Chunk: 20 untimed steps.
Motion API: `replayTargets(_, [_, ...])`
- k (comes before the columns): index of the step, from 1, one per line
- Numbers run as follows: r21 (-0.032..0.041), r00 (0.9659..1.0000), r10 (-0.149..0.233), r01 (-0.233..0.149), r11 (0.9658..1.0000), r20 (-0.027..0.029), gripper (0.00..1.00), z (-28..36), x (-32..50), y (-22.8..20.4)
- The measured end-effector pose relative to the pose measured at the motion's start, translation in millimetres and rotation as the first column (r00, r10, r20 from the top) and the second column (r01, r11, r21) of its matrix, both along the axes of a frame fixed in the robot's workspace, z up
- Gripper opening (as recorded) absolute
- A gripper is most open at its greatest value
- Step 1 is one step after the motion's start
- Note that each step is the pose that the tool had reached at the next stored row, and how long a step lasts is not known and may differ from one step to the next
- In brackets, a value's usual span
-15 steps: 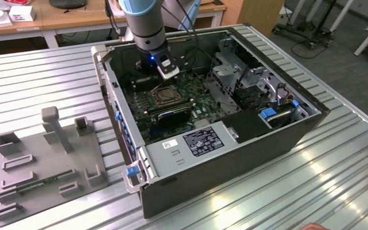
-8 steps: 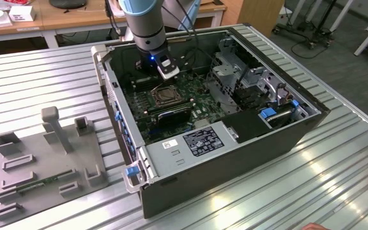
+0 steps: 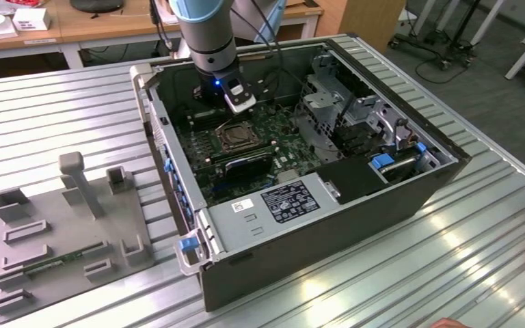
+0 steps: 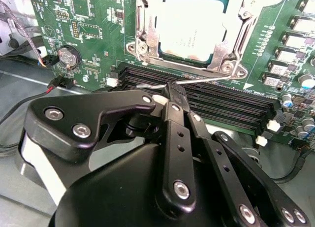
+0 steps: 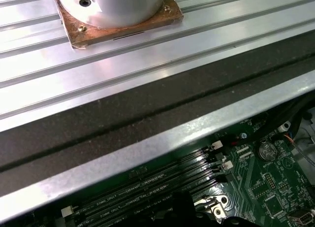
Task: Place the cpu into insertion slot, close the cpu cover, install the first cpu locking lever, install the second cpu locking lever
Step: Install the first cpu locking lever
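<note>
Grey ribbed metal counter (image 3: 481,232) carries an open black computer case (image 3: 335,232); my black claw (image 3: 240,107) hangs just above the silver-rimmed square insertion slot (image 3: 235,137) inside. In the second wrist view, my claw (image 4: 171,91) is pinched together on a thin silver wire lever (image 4: 206,79), and the pale silver square cpu (image 4: 192,25) sits socketed under the flat silvery frame cpu cover (image 4: 147,35). In the first wrist view, long black memory slots (image 5: 157,185) show.

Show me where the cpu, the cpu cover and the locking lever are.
cpu (image 4: 194,25): second wrist view, middle of its pale top.
cpu cover (image 4: 146,32): second wrist view, silvery frame bar beside the chip.
locking lever (image 4: 206,80): second wrist view, thin wire shaft.
</note>
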<state>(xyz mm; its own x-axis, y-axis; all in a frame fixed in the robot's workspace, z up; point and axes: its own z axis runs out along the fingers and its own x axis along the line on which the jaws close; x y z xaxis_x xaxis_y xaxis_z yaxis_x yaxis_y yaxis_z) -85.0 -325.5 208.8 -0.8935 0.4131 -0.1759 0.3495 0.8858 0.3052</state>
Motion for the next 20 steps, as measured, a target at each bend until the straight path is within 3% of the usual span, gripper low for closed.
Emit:
replayTargets(3, [0.0009,1.0,0.0,0.0,1.0,-0.0001,0.1,0.0,0.0,0.0])
replayTargets(6, [0.009,1.0,0.0,0.0,1.0,0.0001,0.1,0.0,0.0,0.0])
replayTargets(20, [0.0092,1.0,0.0,0.0,1.0,0.0001,0.1,-2.4,0.0,-1.1])
